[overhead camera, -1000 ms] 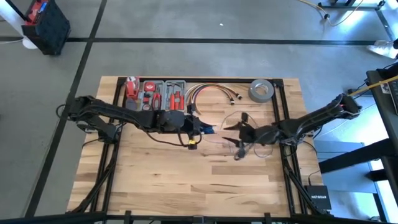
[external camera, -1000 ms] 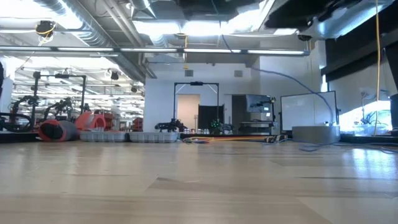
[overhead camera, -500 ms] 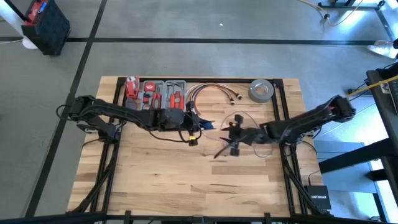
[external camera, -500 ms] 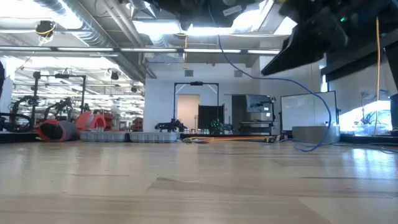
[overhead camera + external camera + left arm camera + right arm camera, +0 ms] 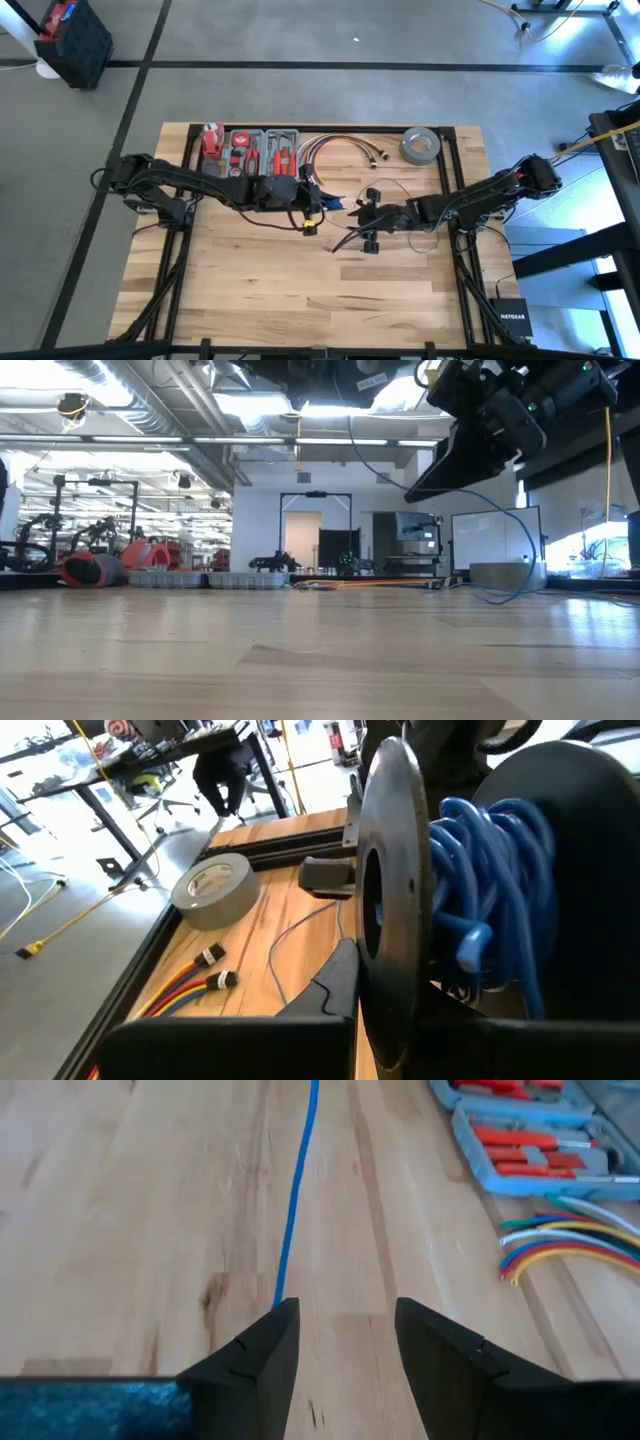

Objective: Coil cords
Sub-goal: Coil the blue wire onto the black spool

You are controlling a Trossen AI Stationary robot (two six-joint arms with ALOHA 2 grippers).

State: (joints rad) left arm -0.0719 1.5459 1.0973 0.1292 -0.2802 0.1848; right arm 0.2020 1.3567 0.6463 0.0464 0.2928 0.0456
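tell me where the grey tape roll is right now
In the high view the grey tape roll lies flat at the table's far edge toward the right corner, just right of the red, yellow and white cable bundle, untouched by either arm.

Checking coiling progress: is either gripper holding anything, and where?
The left gripper is shut at the spool of blue wire; the exact hold is hidden. The right gripper is open, holding nothing.

Both arms are dark, jointed and slender, with black cables trailing along them. The left arm (image 5: pixel 190 182) carries a small yellow tag by its wrist. The right arm (image 5: pixel 480 196) shows a green light on its housing. Its fingers (image 5: pixel 455 1365) are matte black wedges.
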